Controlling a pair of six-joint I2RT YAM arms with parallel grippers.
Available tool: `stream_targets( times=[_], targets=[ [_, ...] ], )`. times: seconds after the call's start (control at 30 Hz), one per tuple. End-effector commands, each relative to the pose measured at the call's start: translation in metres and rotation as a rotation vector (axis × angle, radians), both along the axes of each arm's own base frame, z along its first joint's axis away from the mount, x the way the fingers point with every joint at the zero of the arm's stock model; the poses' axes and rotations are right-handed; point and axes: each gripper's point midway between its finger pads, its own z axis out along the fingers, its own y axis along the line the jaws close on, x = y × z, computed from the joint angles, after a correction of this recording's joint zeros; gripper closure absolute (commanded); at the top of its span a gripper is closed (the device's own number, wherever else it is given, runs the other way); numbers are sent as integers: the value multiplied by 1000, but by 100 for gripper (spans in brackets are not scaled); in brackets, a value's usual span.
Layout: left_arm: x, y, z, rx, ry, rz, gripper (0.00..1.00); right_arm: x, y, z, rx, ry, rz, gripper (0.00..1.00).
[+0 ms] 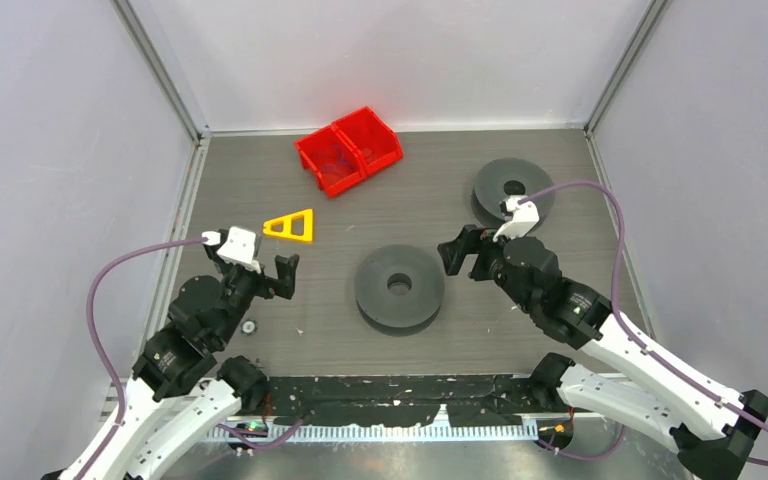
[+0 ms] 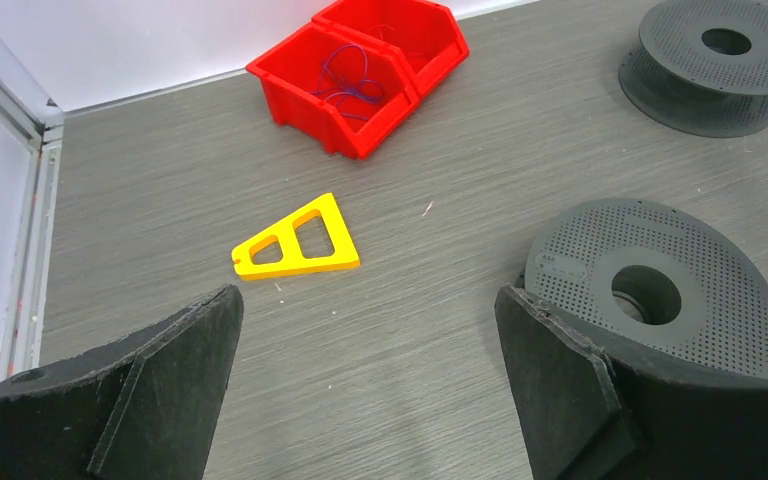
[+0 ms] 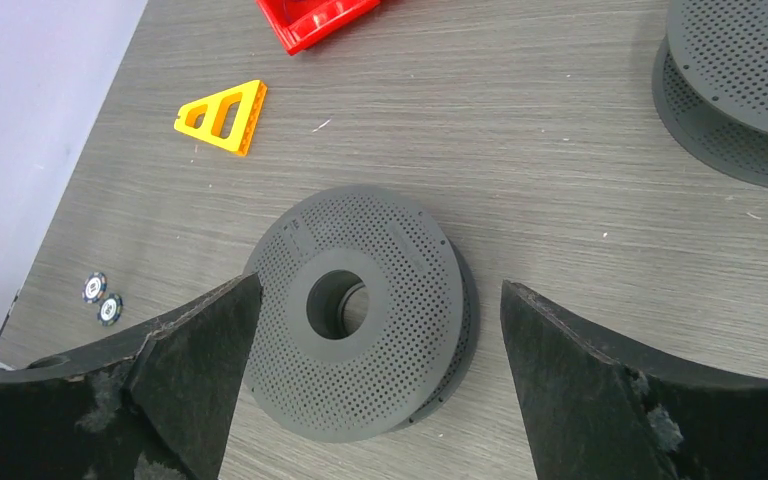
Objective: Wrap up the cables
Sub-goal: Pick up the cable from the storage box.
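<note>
Hanging over the left side of the table (image 1: 260,180), the left gripper (image 1: 265,272) had its jaws spread wide with nothing between them. Just ahead of it lay a yellow triangle (image 1: 290,228). Beyond that, farther off and to the gripper's right near the back wall, sat the red bins (image 1: 315,172). They held the cables (image 2: 345,80), a loose tangle of thin wire loops with no clear long axis. None of it looked wound yet. In the middle a dark spool (image 1: 375,285) lay flat. The right gripper (image 1: 465,250) hovered by that spool's right rim, also wide open and empty. A second spool (image 1: 538,195) lay behind it. Both grippers stood well apart from the bins, but the left one faced them more squarely. I judged it the better arm to reach in from above.
</note>
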Motion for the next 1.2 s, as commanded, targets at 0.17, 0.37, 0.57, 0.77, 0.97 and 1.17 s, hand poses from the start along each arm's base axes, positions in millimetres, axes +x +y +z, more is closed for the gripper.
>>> stream_targets(
  times=[0.17, 0.37, 0.57, 0.77, 0.97, 1.17],
  targets=[
    [6, -8, -3, 36, 69, -11, 5, 4, 18, -2, 29, -18, 54, 5],
    [40, -22, -9, 129, 257, 63, 15, 10, -3, 7, -54, -68, -13, 5],
    [117, -22, 11, 65, 392, 147, 34, -1, -6, -3, -76, -67, 37, 3],
    [216, -46, 0, 28, 423, 91, 41, -14, 5, -14, -59, -22, 124, 0],
    [288, -76, -36, -4, 519, 68, 52, -19, 21, -20, -15, -26, 195, 3],
    [342, -86, -80, -35, 544, 139, 60, -16, 29, -20, -46, -30, 239, 4]
  ],
)
